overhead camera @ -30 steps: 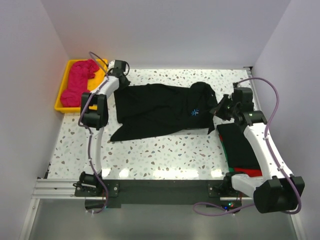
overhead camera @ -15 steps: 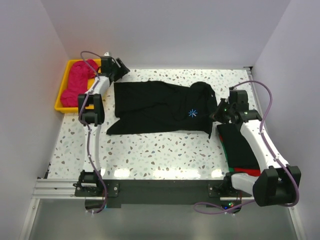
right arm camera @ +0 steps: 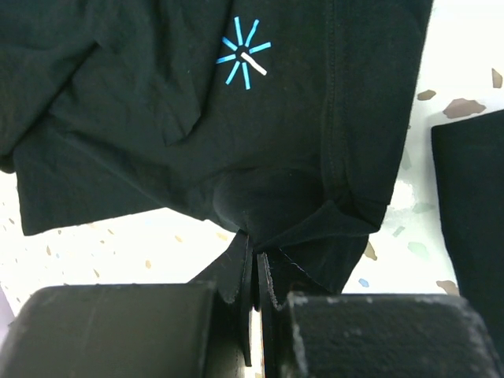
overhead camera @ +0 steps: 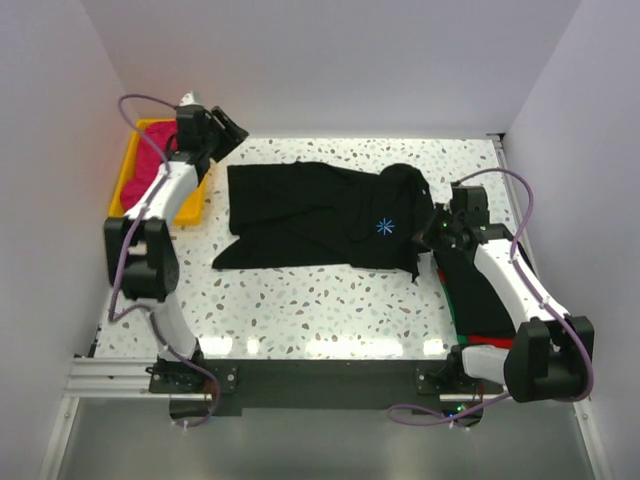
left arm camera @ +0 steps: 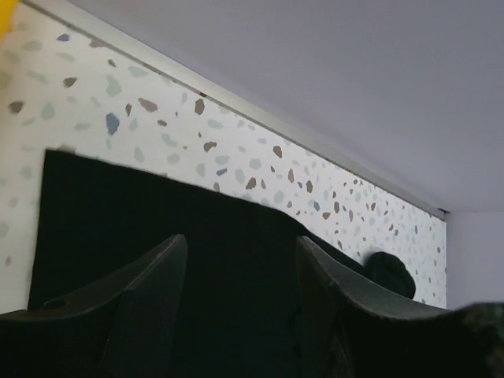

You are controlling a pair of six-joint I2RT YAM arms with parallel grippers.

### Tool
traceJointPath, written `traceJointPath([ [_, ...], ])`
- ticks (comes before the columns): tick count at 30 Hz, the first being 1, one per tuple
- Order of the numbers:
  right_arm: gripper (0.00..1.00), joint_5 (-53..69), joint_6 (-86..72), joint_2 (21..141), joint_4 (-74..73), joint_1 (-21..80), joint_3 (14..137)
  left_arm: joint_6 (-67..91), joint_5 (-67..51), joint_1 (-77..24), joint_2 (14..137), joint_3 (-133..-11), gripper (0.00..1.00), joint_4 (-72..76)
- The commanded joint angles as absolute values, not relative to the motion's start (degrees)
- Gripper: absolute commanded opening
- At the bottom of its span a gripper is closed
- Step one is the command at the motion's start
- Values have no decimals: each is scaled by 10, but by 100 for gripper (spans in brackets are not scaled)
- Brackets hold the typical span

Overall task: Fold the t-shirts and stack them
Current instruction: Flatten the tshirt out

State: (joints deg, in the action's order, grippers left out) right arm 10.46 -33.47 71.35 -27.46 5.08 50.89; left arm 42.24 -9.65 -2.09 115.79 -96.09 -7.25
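Fingers (left arm camera: pixel 150 299) of left gripper (left arm camera: pixel 240 246) apart near corner of black t-shirt (overhead camera: pixel 310 215) — those of right gripper (right arm camera: pixel 253 260) together on its edge.

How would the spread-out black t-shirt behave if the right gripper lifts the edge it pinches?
Probably floppy: the black t-shirt lies rumpled with folds, so it should drape from the right gripper rather than rise flat. Likely light, since one small pinch bunches the cloth. Its far end may drag across the table.
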Motion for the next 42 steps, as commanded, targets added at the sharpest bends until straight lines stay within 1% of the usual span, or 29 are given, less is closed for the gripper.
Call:
traceJointPath([
  [1, 0, 129, -343, 697, -244, 49, 501, 495, 39, -26, 972, -777, 62, -104],
  [2, 0, 133, -342, 692, -245, 49, 499, 511, 55, -25, 899, -690, 62, -100],
  [5, 0, 136, -341, 686, -244, 49, 492, 541, 82, -25, 802, -580, 62, -119],
  [6, 0, 140, -341, 686, -243, 49, 491, 550, 81, -25, 747, -518, 62, -122],
  [8, 0, 148, -341, 686, -239, 49, 487, 545, 70, -25, 678, -452, 63, -138],
  [10, 0, 152, -341, 689, -235, 50, 485, 537, 56, -25, 639, -413, 63, -145],
  [11, 0, 155, -344, 691, -234, 50, 484, 534, 56, -25, 604, -384, 66, -158],
  [14, 0, 160, -347, 693, -229, 49, 483, 525, 57, -25, 549, -323, 66, -155],
  [18, 0, 155, -347, 692, -229, 48, 481, 522, 62, -24, 536, -289, 66, -156],
  [25, 0, 156, -347, 698, -227, 49, 481, 531, 68, -24, 568, -264, 66, -135],
  [37, 0, 157, -344, 705, -229, 49, 488, 548, 66, -23, 617, -206, 67, -16],
  [42, 0, 161, -344, 705, -229, 49, 491, 546, 86, -23, 636, -193, 67, 38],
])
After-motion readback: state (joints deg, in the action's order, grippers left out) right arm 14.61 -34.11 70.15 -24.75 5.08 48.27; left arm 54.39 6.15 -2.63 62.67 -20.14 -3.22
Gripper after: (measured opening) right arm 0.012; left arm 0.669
